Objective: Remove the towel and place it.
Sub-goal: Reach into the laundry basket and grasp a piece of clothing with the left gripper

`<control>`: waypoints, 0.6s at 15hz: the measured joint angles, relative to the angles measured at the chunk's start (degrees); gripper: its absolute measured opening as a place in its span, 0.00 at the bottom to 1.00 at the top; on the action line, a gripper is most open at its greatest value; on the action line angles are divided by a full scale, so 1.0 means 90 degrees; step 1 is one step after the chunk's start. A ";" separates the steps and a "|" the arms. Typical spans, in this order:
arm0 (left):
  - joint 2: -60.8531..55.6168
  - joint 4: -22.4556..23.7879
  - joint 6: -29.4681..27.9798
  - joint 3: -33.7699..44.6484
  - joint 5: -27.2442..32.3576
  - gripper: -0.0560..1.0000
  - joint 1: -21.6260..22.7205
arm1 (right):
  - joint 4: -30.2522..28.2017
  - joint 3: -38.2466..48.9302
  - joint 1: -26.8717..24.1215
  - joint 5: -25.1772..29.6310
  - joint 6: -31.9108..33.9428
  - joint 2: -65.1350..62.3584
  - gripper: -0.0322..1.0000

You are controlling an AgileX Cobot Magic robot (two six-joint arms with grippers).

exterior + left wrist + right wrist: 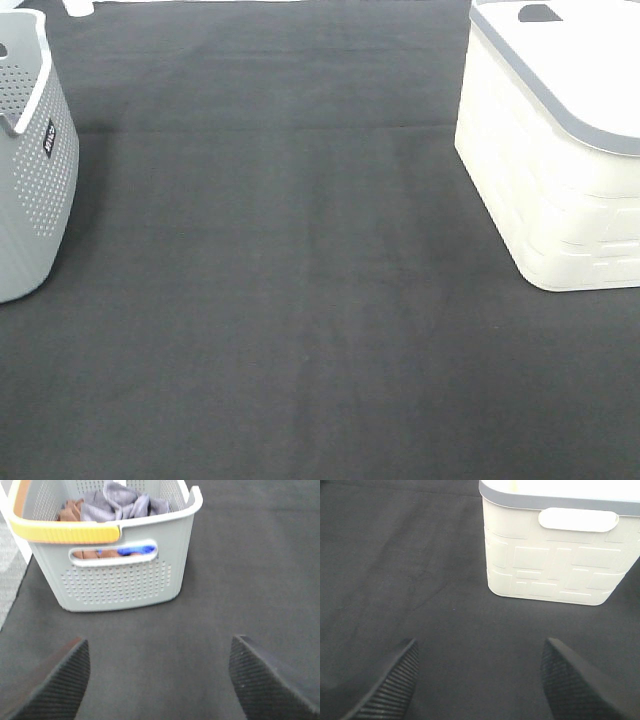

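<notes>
The towel, a greyish-lavender cloth, lies crumpled inside the grey perforated basket, touching a brown cloth; something blue shows through the basket's handle slot, below a yellow grip on the rim. A small black label with white writing sits on the basket's wall, too small to read. The white bin with a grey rim stands well apart across the dark worktop. The left gripper and the right gripper both hang above the worktop with jaws spread wide, holding nothing
</notes>
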 joint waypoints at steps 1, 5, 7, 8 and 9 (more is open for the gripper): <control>0.0000 0.0045 0.0045 -0.0159 0.0000 0.74 0.0000 | 0.0000 0.0000 0.0000 0.0000 0.0000 0.0000 0.70; 0.0668 0.0363 0.0102 -0.0713 -0.0013 0.74 0.0000 | 0.0000 0.0000 0.0000 0.0000 0.0000 0.0000 0.70; 0.1280 0.0376 0.0102 -0.0891 -0.0019 0.74 0.0000 | 0.0000 0.0000 0.0000 0.0000 0.0000 0.0000 0.70; 0.1655 0.0376 0.0102 -0.0968 -0.0025 0.74 0.0000 | 0.0000 0.0000 0.0000 0.0000 0.0000 0.0000 0.70; 0.2024 0.0382 0.0108 -0.1063 -0.0045 0.74 0.0000 | 0.0000 0.0000 0.0000 0.0000 0.0000 0.0000 0.70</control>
